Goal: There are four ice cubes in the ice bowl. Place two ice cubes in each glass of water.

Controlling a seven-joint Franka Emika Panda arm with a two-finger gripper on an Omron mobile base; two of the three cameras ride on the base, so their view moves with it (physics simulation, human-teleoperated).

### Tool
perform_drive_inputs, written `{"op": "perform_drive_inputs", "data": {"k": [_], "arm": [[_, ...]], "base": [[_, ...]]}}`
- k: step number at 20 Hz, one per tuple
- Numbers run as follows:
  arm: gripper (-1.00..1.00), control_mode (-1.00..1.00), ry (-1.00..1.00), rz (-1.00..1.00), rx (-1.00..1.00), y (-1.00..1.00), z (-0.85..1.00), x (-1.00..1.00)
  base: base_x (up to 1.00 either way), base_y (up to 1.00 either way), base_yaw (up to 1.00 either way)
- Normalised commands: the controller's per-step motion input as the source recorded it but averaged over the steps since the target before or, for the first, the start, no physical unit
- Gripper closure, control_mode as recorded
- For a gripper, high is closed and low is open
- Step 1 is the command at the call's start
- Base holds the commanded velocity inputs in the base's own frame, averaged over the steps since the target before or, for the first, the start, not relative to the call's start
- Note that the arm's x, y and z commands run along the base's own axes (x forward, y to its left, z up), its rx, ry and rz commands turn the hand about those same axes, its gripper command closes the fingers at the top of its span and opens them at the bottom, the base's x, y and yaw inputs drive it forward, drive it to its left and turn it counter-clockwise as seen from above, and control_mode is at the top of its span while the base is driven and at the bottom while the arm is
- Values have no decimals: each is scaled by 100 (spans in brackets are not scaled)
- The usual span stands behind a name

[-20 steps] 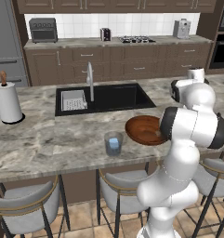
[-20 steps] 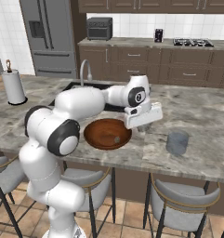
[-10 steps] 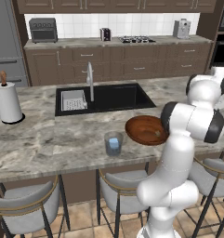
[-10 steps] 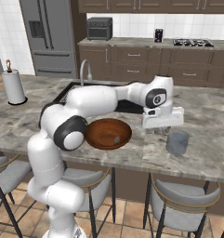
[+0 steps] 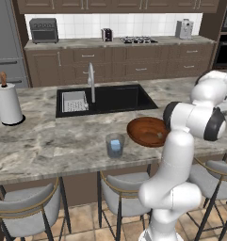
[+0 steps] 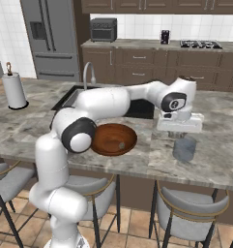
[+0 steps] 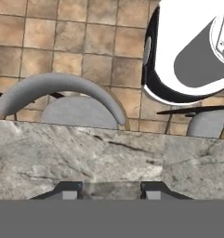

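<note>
Marble counter (image 7: 108, 158) edge hides whatever sits between the claw (image 7: 111, 189) tips.

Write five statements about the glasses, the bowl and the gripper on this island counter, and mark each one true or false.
1. The gripper hangs above the right-hand glass. True.
2. The wooden ice bowl sits inside the sink. False: it stands on the counter, in front of the sink.
3. The other glass has pale ice in it. True.
4. The paper-towel roll lies on its side. False: it stands upright.
5. The two glasses stand side by side, touching. False: the bowl lies between them.
</note>
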Motion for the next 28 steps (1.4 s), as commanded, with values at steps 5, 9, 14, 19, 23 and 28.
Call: {"op": "perform_drive_inputs", "data": {"k": [5,9,14,19,23,28], "arm": [[100,-100,-15,-18,0,0,-14,17],[100,-100,-13,-16,-2,4,-24,27],[100,-100,-7,-14,-2,8,-18,37],[100,-100,-2,-13,-1,4,-8,45],[100,-100,0,-10,-1,0,-4,38],[100,-100,0,-10,-2,0,-3,33]], "base": [[0,0,0],[0,0,0],[0,0,0],[0,0,0],[0,0,0],[0,0,0]]}}
